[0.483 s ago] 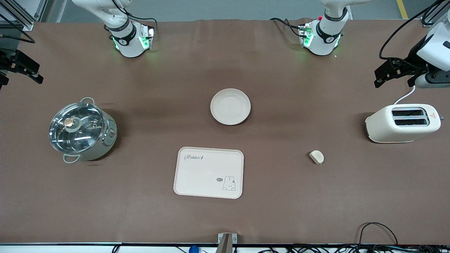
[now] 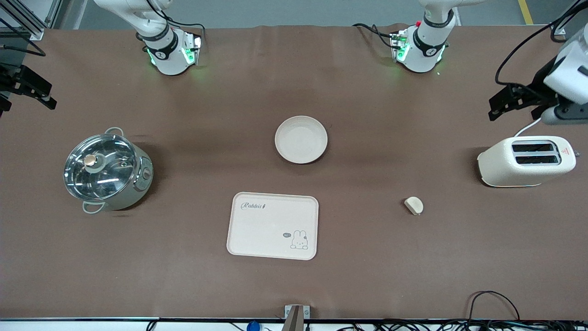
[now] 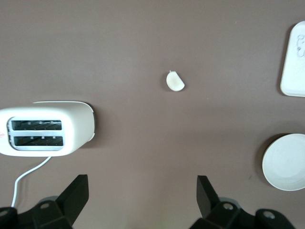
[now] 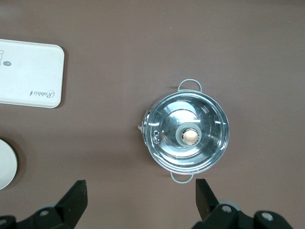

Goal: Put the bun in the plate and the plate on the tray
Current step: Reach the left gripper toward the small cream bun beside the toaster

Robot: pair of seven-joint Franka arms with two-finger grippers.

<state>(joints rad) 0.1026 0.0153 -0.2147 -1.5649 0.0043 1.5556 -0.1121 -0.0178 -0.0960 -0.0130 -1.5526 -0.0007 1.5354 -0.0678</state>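
The bun (image 2: 414, 205) lies on the bare table toward the left arm's end, nearer the front camera than the toaster; it also shows in the left wrist view (image 3: 175, 81). The round plate (image 2: 301, 139) sits empty mid-table. The Rabbit tray (image 2: 273, 225) lies empty, nearer the front camera than the plate. My left gripper (image 2: 505, 102) hangs open and empty high over the table's end by the toaster, jaws wide in the left wrist view (image 3: 143, 198). My right gripper (image 2: 27, 92) is open and empty, up over the right arm's end of the table (image 4: 141, 198).
A cream toaster (image 2: 526, 161) with a white cord stands at the left arm's end. A steel pot with a glass lid (image 2: 108, 170) stands at the right arm's end. Brown table cover lies between all the things.
The left arm's hand has shifted slightly above the toaster's end of the table. Nothing on the table has moved.
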